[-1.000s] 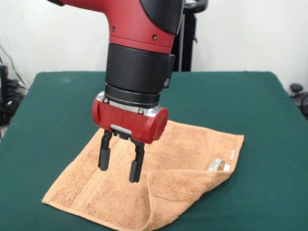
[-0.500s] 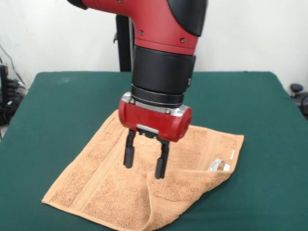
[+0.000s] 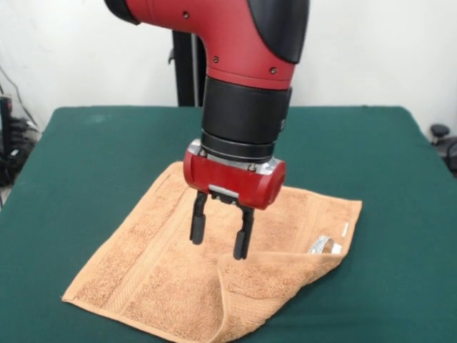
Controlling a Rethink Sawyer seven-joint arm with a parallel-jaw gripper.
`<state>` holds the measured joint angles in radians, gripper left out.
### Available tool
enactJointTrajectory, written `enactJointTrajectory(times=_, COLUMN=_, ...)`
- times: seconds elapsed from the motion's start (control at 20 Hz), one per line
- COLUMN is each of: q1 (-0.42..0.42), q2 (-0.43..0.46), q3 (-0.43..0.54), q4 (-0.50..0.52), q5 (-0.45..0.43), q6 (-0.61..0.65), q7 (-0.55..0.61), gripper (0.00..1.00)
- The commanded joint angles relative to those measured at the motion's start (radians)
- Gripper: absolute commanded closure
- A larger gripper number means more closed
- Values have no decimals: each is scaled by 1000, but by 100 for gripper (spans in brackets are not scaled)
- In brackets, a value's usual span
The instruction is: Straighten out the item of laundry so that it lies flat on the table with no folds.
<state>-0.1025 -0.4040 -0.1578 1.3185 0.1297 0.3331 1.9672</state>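
Item one, nearest the camera: the towel (image 3: 171,279), orange-tan terry, lying on the table (image 3: 78,150) toward its near edge, set diamond-wise. Condition: mostly flat, but the near right corner is turned over onto the cloth as a folded flap (image 3: 275,279), its free edge running back from the near tip toward my fingers. A small white label (image 3: 345,229) and a shiny scrap beside it sit at the right edge. Handling, as I judge it: soft, light, limp, with a pile that grips well; it will drape and drag rather than slide stiffly, so I pinch only the top layer. Best hold: the free edge of the flap near its folded-in corner, then peel outward to the right. Item two: my gripper (image 3: 219,236), released, both black fingers spread and holding nothing, hanging well above the cloth behind the flap. Item three, farthest: bare green felt running back to the pedestal post (image 3: 184,68) and a white wall.
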Motion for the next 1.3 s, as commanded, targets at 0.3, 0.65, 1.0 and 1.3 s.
enactJointTrajectory(times=0.3, q1=-39, q2=45, q3=159, q4=141, q5=-35, q6=-123, q7=107, gripper=0)
enactJointTrajectory(times=0.65, q1=-28, q2=86, q3=152, q4=112, q5=-23, q6=-172, q7=132, gripper=0)
enactJointTrajectory(times=1.0, q1=-3, q2=120, q3=136, q4=83, q5=6, q6=-206, q7=162, gripper=0)
enactJointTrajectory(times=1.3, q1=18, q2=134, q3=116, q4=76, q5=28, q6=-216, q7=182, gripper=0)
